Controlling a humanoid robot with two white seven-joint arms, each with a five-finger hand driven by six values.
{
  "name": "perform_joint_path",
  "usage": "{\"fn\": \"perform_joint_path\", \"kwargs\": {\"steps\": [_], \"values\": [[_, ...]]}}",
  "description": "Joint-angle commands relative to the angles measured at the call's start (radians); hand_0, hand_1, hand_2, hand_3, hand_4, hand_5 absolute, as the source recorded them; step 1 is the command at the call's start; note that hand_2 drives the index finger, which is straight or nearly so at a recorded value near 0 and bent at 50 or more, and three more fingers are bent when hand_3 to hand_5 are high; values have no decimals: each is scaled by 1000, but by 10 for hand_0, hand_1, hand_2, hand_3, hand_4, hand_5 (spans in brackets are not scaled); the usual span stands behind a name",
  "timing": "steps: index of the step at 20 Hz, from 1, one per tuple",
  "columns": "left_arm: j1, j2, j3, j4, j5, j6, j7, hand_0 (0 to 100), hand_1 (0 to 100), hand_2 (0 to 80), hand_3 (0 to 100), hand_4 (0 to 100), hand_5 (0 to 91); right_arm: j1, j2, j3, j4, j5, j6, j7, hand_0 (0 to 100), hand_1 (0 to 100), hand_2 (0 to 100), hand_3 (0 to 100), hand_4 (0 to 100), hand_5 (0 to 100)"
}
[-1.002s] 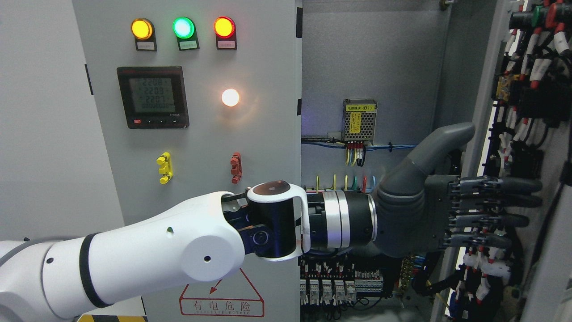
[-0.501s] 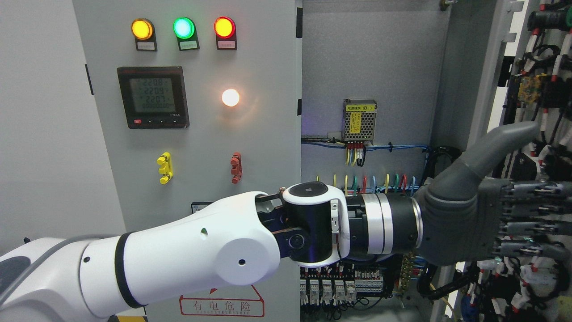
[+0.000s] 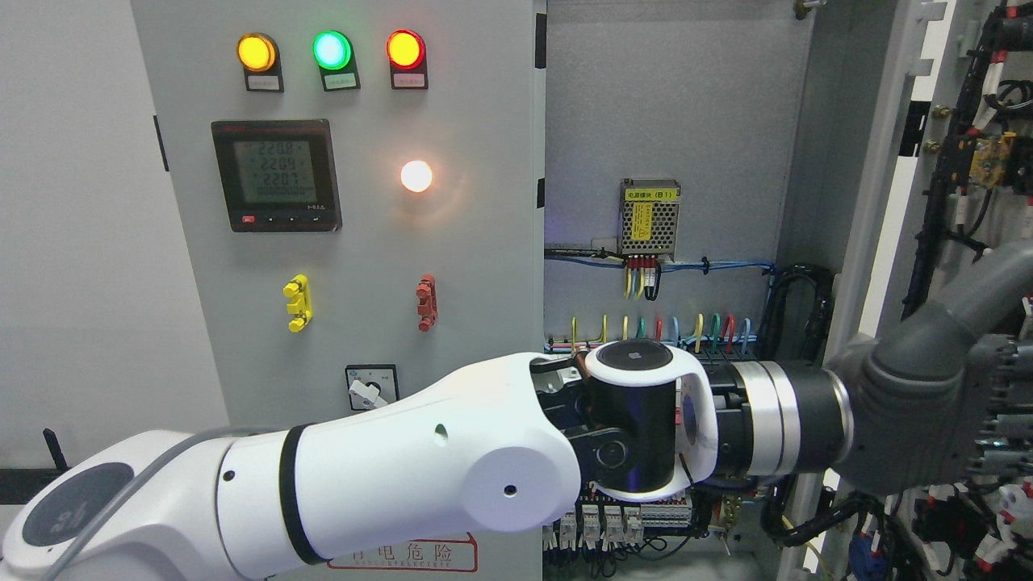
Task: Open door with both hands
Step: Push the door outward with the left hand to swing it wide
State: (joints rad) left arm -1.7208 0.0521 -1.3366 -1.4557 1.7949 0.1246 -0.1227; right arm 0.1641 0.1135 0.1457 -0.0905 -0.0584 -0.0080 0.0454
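While matte grey left hand (image 3: 936, 411) meets wired door (image 3: 980, 242), finger state unclear.

My left arm shell (image 3: 403, 476): glossy white plastic, smooth, with a black band round it.
My wrist joint (image 3: 633, 428): shiny black housing under a white glossy bracket.
My wrist ring (image 3: 763, 415): brushed bare metal, bright.
My left hand (image 3: 928, 411): matt grey covering, rubbery looking, smooth.
Closed panel (image 3: 476, 266): painted sheet metal, light grey, faintly satin.
Open door (image 3: 876, 202): grey painted metal, matt.
Back plate (image 3: 670, 105): dull grey metal, flat finish.
Meter (image 3: 276, 176): black plastic frame, glassy screen.
Lamps (image 3: 332, 49): glossy translucent plastic.
Power supply (image 3: 650, 216): perforated bare metal, yellow paper-like label.
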Motion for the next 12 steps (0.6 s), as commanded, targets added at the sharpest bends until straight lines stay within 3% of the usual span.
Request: {"fn": "perform_joint_path", "kwargs": {"steps": [1,4,12], "values": [[-2,-99,10,21,-8,-10,31,0,0,0,0,31,0,0,0,2,0,0,0,1,107,0,0,0,0,0],[-11,-132,7,25,-8,-13,58,0,0,0,0,30,0,0,0,2,0,0,0,1,107,0,0,0,0,0],[-13,-138,4,26,-8,-25,60,0,0,0,0,30,0,0,0,0,0,0,0,1,106,0,0,0,0,0]]}}
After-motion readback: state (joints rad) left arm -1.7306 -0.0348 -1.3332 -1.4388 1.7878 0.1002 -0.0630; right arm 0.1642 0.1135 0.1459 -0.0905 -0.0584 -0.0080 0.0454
